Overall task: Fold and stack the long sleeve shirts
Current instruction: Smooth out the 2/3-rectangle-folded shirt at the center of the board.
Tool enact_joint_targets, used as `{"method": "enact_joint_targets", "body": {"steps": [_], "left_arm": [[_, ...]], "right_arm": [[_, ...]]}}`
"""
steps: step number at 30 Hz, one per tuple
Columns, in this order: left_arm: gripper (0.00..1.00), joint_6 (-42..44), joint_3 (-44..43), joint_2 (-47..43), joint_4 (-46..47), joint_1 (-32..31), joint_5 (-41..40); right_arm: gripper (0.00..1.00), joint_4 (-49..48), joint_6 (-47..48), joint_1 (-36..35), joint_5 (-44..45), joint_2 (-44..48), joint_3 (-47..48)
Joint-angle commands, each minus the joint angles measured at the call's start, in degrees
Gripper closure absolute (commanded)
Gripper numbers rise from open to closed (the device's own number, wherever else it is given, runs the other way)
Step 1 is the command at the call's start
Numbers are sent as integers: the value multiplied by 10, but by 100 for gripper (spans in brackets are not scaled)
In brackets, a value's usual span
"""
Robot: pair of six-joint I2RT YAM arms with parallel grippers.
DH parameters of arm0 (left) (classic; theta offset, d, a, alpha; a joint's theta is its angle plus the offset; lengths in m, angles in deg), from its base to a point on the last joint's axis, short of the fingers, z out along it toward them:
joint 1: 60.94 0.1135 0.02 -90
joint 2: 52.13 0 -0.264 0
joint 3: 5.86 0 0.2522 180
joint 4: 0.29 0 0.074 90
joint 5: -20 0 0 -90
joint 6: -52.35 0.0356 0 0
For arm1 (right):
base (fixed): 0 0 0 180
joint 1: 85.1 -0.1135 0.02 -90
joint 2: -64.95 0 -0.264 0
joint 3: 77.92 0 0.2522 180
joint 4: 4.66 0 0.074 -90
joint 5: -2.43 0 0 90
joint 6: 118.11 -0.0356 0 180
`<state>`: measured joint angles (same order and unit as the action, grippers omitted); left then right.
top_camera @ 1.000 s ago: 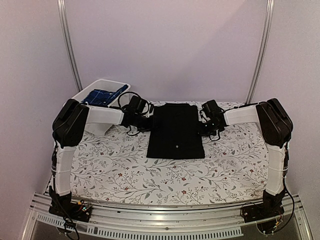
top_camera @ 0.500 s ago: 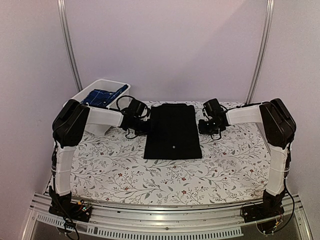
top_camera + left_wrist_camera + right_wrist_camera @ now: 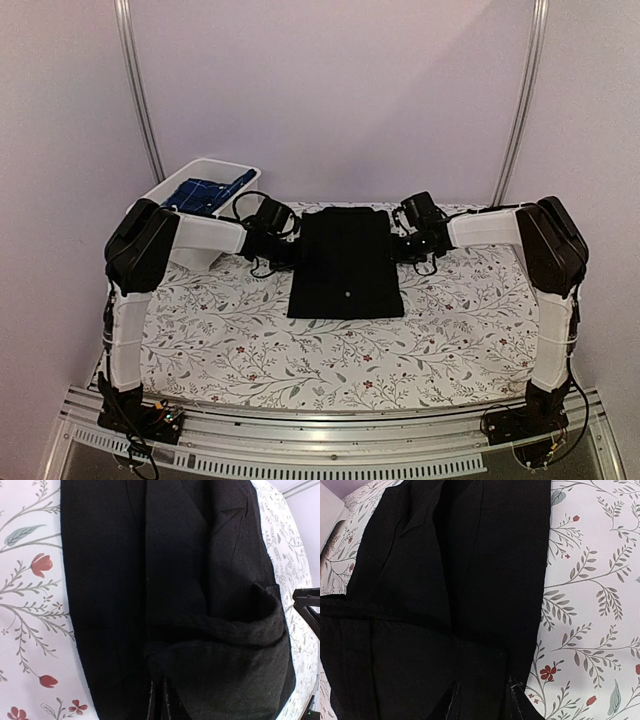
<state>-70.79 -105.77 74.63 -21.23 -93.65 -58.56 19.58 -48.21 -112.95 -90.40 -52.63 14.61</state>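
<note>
Black shirt (image 3: 346,265) folded, flat on table (image 3: 230,340). Left hand (image 3: 159,702) at middle of black shirt's left edge, clenched on raised cloth fold. Right hand (image 3: 482,700) at middle of its right edge, released, fingers parted over cloth. Plaid shirt (image 3: 205,190) in white tub (image 3: 225,163), far-left of black shirt.

This is a robotics lab test cell. The table (image 3: 250,360), under a flower-printed cloth, is its one homely touch. Along the table's near edge runs a slotted aluminium rail (image 3: 330,418), with the left arm (image 3: 140,250) and the right arm (image 3: 550,250) bolted to it and loose cables (image 3: 150,428) at their bases. Behind the table, two bare metal poles (image 3: 140,100) rise against plain pale walls (image 3: 330,100). A white plastic tub (image 3: 172,183) sits at its far left corner.
</note>
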Motion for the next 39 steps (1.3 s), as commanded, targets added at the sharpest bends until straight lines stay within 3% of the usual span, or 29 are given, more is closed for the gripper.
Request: {"method": "enact_joint_targets", "body": {"steps": [1, 12, 17, 25, 35, 39], "left_arm": [[93, 3, -9, -5, 1, 5, 8], [92, 5, -10, -2, 1, 5, 14], [90, 5, -13, 0, 4, 5, 20], [86, 4, -11, -2, 3, 5, 19], [87, -2, 5, -9, 4, 11, 10], [93, -2, 8, -10, 7, 12, 13]], "right_arm": [[71, 5, 6, -2, -18, -32, 25], [72, 18, 0, -1, -10, -60, 40], [78, 17, 0, -3, -18, -62, 42], [100, 25, -1, -3, -14, -46, 43], [100, 16, -21, -4, 51, 23, -1], [100, 4, -30, -5, 52, 29, -17]]}}
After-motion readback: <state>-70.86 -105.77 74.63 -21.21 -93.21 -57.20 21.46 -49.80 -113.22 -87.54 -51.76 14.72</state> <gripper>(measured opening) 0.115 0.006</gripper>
